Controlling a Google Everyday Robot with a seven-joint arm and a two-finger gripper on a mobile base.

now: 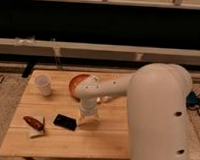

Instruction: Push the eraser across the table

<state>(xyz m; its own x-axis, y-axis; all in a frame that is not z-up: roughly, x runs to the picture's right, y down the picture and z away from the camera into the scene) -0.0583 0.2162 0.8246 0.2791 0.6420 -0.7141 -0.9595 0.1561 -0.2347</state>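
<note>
Eraser [65,122]: flat on table [106,140], left of middle. Gripper [88,119]: just right of eraser, lowered to tabletop; jaws open. Left of eraser: dark red item on white square [34,124]. Behind eraser: white cup [43,84], orange bowl [78,83].

Claw [87,120] low, arm bent downward.
</note>
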